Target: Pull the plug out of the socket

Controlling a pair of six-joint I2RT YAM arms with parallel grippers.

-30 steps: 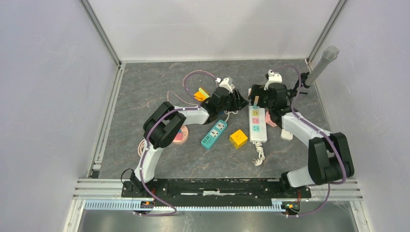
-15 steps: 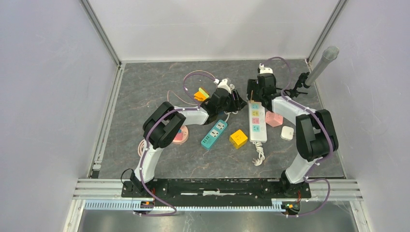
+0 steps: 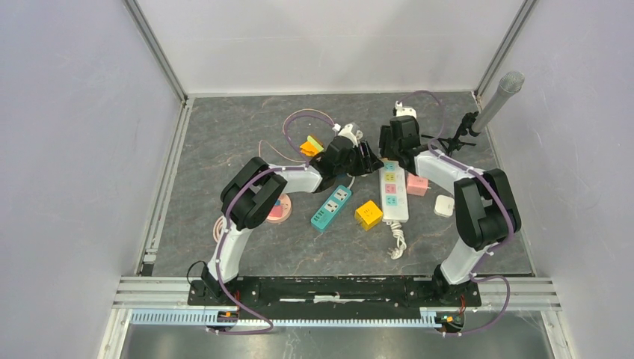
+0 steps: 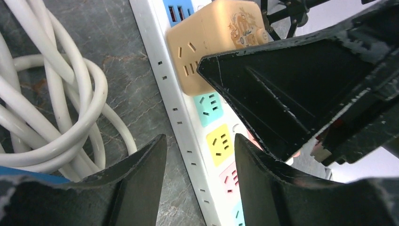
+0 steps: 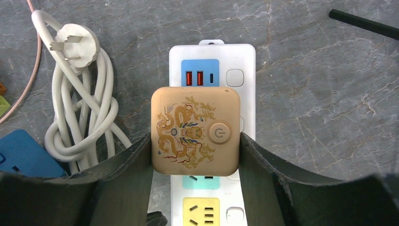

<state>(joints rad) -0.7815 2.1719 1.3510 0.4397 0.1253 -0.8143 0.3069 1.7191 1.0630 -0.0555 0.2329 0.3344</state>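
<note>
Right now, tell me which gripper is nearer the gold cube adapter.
Right. The right gripper has its fingers against both sides of the gold cube adapter; the left gripper hangs open over the white power strip, just beside it.

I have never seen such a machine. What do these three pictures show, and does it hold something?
Two robot arms stand on a table, each ending in a two-finger gripper. The wide picture looks down from above; the two close ones come from cameras on the wrists. On the table lie a white strip of sockets, a coiled cable, a teal strip, a yellow cube and a pink cube. A tan adapter is plugged into the white strip. The right gripper grips the adapter on two opposite sides. The left gripper is open above the white strip's edge and holds nothing.
</note>
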